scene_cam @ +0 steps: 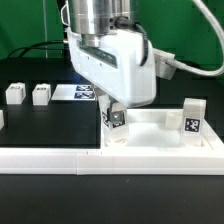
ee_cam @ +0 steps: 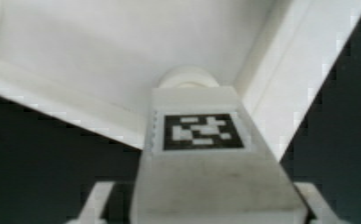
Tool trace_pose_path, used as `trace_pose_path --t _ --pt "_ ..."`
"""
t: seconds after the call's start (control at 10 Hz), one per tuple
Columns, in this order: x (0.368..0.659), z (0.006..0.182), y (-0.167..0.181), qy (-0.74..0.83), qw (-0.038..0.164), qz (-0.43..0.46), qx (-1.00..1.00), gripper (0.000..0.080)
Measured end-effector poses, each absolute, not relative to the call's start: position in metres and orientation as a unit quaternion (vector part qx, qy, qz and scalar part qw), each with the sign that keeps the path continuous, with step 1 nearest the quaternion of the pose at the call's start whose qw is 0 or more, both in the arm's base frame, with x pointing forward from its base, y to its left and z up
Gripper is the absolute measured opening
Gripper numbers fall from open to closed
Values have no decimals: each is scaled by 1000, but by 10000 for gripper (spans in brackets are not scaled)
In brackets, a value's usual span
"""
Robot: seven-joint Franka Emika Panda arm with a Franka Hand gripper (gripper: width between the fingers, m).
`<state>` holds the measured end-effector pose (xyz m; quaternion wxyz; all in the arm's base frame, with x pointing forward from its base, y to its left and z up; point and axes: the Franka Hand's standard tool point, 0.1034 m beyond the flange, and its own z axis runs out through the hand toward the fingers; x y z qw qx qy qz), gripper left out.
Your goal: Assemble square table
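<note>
The white square table top (scene_cam: pixel 160 143) lies flat at the exterior view's right, rim up. My gripper (scene_cam: pixel 113 121) hangs over its near left corner, shut on a white leg (scene_cam: pixel 116 118) with a black-and-white tag. In the wrist view this leg (ee_cam: pixel 200 135) fills the space between my two fingers (ee_cam: pixel 102 203), and its end is at the round socket in a corner of the table top (ee_cam: pixel 61 45). A second leg (scene_cam: pixel 192 116) stands upright at the top's right corner. Two more legs (scene_cam: pixel 15 95) (scene_cam: pixel 41 94) lie on the black table at the left.
The marker board (scene_cam: pixel 76 93) lies behind my gripper, left of the table top. A long white low rail (scene_cam: pixel 60 158) runs along the front. Another small white piece (scene_cam: pixel 2 118) shows at the left edge.
</note>
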<state>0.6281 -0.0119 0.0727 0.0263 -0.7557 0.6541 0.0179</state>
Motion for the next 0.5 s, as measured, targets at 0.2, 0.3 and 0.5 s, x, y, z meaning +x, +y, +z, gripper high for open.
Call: trace_pose_path --t 0.2,0.3,0.5 --pt "627 72 -9 722 27 22 -691 291" --pt "625 72 -9 766 35 22 -642 291" --pt "625 72 -9 743 35 20 -668 369"
